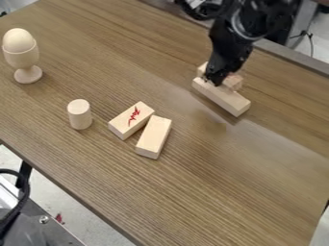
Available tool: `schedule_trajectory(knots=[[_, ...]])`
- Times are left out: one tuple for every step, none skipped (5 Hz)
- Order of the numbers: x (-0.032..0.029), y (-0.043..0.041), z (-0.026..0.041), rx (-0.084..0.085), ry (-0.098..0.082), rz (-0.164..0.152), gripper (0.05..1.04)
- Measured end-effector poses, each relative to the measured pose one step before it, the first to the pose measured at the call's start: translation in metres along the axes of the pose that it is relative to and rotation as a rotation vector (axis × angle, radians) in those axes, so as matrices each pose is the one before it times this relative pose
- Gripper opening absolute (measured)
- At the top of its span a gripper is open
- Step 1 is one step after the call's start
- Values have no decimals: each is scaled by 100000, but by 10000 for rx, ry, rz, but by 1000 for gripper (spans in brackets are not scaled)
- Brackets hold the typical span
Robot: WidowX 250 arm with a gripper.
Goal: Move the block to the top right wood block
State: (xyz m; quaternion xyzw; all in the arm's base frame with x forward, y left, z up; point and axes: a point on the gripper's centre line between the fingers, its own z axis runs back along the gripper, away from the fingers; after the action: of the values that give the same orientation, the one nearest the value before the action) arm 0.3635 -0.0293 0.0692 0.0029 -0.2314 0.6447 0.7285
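Gripper: (pixel 213 80) upper right of table, hanging down right at the block pair; wide, narrow or holding, can't tell.
Front block: (pixel 225 99) likely the top right target; plain, lying flat, long side toward camera, one end under gripper.
Rear block: (pixel 235 83) likely the one to move; just behind front block, partly hidden by gripper; contact between the two, can't tell.
Progress: looks near the end; rear block is alongside the target, not stacked on it.
Left to do: probably let go if gripped, then lift clear; a nudge on the way up could skew the pair.
Marked block: (pixel 123 126) mid-table, flat, red scribble on top.
Plain block: (pixel 155 135) flat, just beside marked block, angled off it.
Cylinder: (pixel 80 115) upright, left of marked block.
Egg: (pixel 18 39) seated in egg cup (pixel 23 58), upper left, upright.
Table: (pixel 237 187) brown wood grain, under everything.
Count: oblong blocks 4 (rear taken as one piece), cylinder 1, egg 1, egg cup 1.
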Motion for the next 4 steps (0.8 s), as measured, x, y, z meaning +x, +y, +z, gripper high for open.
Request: schedule_trajectory(knots=[[-414,-112,-391,148,-268,371,482],[-705,-148,-54,-12,-179,2,482],[166,20,-235,54,-219,87,482],[-55,-120,-328,20,-86,-96,531]])
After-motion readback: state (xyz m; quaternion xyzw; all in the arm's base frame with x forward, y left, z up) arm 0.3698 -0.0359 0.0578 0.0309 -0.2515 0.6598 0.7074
